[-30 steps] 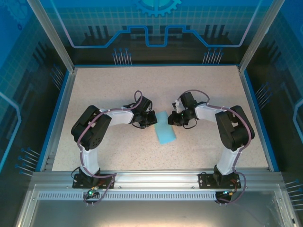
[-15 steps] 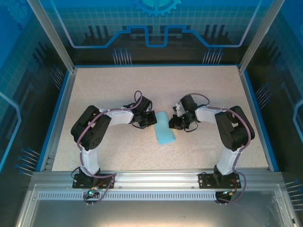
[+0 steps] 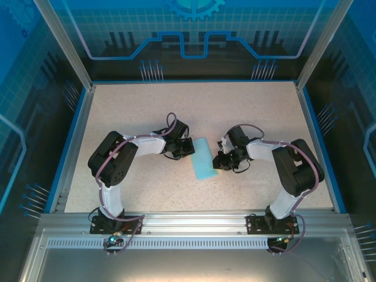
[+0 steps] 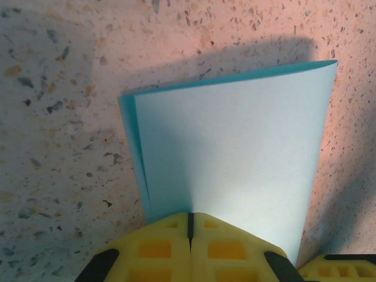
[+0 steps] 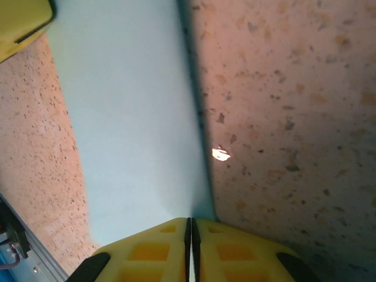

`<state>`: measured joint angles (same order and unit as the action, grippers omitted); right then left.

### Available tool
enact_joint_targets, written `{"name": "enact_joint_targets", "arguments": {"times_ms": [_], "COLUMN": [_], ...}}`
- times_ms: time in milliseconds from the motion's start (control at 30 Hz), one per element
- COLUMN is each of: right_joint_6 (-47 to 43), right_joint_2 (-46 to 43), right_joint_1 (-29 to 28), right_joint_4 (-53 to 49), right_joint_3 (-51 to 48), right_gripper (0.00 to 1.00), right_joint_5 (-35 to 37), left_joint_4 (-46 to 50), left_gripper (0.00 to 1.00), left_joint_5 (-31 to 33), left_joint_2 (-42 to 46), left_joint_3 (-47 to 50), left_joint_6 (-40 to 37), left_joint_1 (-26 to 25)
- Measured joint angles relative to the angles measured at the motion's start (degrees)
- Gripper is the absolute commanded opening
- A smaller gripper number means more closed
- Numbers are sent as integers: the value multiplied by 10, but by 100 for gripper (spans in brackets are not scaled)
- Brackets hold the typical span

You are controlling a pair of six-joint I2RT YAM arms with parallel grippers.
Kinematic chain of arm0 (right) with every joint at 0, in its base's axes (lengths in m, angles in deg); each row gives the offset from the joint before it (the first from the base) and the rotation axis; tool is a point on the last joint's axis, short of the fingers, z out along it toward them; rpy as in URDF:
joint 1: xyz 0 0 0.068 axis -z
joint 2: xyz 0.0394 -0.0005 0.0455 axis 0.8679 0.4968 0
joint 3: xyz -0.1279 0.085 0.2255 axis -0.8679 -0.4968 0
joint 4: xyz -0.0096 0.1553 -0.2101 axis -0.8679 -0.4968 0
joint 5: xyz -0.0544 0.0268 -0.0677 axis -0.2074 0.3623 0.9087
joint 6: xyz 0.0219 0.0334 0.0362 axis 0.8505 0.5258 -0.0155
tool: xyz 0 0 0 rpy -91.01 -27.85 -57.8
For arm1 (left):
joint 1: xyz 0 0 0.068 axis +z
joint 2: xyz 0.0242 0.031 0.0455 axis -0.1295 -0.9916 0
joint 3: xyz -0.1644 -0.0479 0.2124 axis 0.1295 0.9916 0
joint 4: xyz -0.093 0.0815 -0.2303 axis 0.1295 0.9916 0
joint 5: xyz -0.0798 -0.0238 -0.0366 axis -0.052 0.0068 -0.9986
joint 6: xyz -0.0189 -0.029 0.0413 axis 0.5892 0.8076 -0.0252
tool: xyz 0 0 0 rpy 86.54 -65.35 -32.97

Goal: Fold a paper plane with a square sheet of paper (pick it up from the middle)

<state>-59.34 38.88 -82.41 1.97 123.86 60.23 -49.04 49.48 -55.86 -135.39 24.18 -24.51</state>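
Observation:
The square sheet of paper (image 3: 202, 158) lies folded in half as a narrow light-blue strip at the middle of the table. In the left wrist view the paper (image 4: 235, 147) shows two layers, slightly offset along its left edge. My left gripper (image 3: 189, 148) is shut, and its yellow tips (image 4: 190, 220) rest on the strip's left side. My right gripper (image 3: 219, 162) is slightly open. Its tips (image 5: 189, 226) sit on the paper (image 5: 129, 117) just inside its right long edge, toward the near end. No paper plane shape shows.
The speckled tabletop (image 3: 135, 111) is bounded by a blue rim (image 3: 70, 147) and a metal frame. A yellow finger of the left gripper (image 5: 20, 20) shows across the strip in the right wrist view.
My right gripper has slid along the paper's right edge toward the near end of the table, still slightly open. The left gripper and the paper have stayed put.

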Motion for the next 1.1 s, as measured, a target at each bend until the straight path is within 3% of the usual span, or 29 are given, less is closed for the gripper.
{"name": "enact_joint_targets", "arguments": {"times_ms": [367,600,900,1100], "right_joint_6": [0,0,-1,0], "right_joint_2": [-45,-25,-11,-8], "right_joint_1": [-5,-15,-14,-14], "right_joint_4": [-11,-10,0,4], "right_joint_3": [-1,-14,-18,-18], "right_gripper": [12,12,11,12], "right_joint_5": [5,6,-9,-14], "left_joint_4": [0,3,-1,-31], "left_gripper": [7,8,23,24], "left_joint_5": [0,0,-37,-69], "left_joint_2": [0,0,22,17], "left_joint_3": [0,-2,-6,-52], "left_joint_6": [0,0,-13,-11], "left_joint_1": [0,0,-1,-15]}}
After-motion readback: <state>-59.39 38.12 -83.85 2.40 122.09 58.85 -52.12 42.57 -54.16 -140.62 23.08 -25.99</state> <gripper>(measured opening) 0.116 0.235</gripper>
